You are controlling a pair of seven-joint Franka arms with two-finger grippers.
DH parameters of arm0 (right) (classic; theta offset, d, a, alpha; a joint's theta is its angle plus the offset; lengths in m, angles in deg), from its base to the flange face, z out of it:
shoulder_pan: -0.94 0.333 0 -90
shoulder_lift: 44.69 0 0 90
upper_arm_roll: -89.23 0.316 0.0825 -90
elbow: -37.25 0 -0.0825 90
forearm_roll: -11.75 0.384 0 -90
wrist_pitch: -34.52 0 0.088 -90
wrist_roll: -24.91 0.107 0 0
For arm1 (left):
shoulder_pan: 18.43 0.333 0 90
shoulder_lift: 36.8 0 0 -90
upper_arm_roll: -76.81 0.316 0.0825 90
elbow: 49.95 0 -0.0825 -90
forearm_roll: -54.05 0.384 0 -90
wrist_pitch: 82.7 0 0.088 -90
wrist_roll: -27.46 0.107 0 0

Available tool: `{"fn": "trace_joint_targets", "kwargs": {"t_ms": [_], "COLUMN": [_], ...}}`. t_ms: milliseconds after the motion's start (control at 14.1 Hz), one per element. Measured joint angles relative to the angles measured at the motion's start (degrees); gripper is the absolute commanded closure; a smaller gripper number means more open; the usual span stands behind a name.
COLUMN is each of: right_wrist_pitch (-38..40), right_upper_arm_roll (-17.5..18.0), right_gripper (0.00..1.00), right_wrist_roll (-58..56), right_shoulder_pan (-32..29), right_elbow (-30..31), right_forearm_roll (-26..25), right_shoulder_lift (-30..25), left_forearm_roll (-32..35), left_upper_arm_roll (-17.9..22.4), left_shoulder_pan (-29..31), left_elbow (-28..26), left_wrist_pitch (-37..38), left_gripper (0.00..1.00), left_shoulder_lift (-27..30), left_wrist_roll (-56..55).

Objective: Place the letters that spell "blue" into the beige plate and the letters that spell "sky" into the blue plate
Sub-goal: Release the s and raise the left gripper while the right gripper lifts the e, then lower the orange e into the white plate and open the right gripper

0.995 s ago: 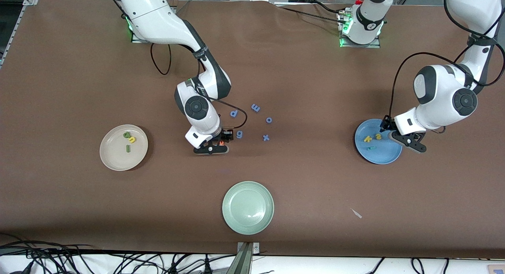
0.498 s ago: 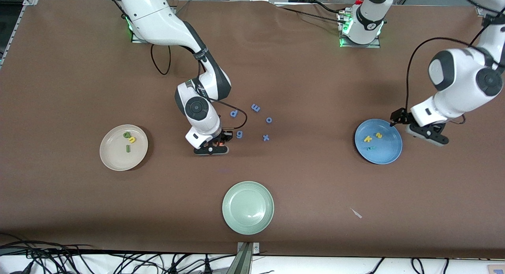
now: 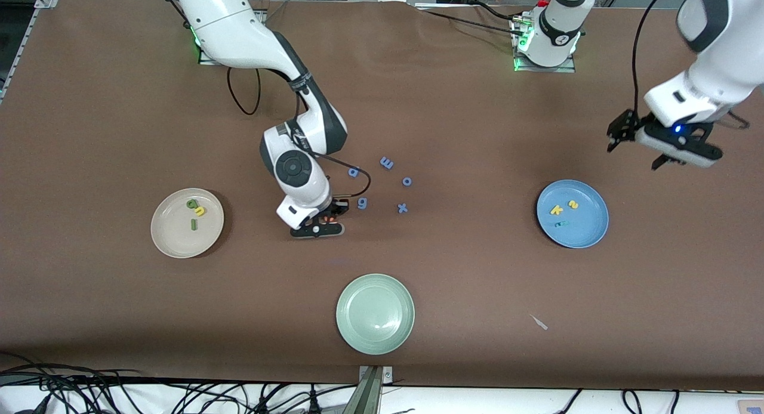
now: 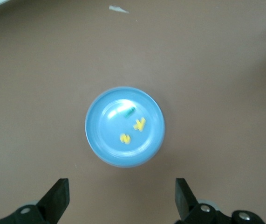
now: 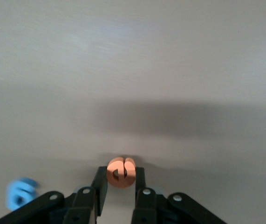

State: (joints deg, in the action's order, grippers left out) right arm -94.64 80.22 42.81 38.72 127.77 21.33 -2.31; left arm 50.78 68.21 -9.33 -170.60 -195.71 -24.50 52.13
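The right gripper (image 5: 119, 183) pinches the orange e (image 5: 120, 172) in its jaws, low over the tabletop (image 3: 119, 318) beside the periwinkle g (image 3: 362, 203), destined for the beige plate (image 3: 173, 242), while the left gripper (image 4: 122, 200) hangs spread above the blue plate (image 4: 100, 140).

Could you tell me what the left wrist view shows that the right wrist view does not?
Only the left wrist view shows the blue plate holding the yellow s, yellow k and teal y, framed by the open left claw. Only the right wrist view shows the right claw shut on the orange e, with the periwinkle g beside it. Both show the brown table.
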Motion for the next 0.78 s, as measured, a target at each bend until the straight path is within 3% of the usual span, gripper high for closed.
{"fn": "trace_joint_targets", "kwargs": {"t_ms": [213, 427, 782], "right_wrist_pitch": [8.2, 9.5, 9.5], "right_upper_arm_roll": [-5.4, -11.6, -20.2], "right_gripper": [1.0, 1.0, 1.0], "right_wrist_roll": [-8.1, -18.8, -33.8], "right_shoulder_pan": [-1.2, -1.7, -2.3], "right_elbow": [0.9, 6.0, 11.0], "right_forearm_roll": [0.0, 0.0, 0.0], "right_shoulder_lift": [-3.5, -6.7, -8.6], "left_forearm_roll": [0.0, 0.0, 0.0], "left_upper_arm_roll": [0.0, 0.0, 1.3], "left_shoulder_pan": [-1.1, -1.7, -3.9], "left_elbow": [8.9, 14.6, 29.3], "left_wrist_pitch": [13.3, 20.3, 28.6], "left_gripper": [0.0, 0.0, 0.0], "left_shoulder_lift": [1.9, 0.9, -9.9], "left_wrist_roll": [-6.2, -10.1, -18.1]}}
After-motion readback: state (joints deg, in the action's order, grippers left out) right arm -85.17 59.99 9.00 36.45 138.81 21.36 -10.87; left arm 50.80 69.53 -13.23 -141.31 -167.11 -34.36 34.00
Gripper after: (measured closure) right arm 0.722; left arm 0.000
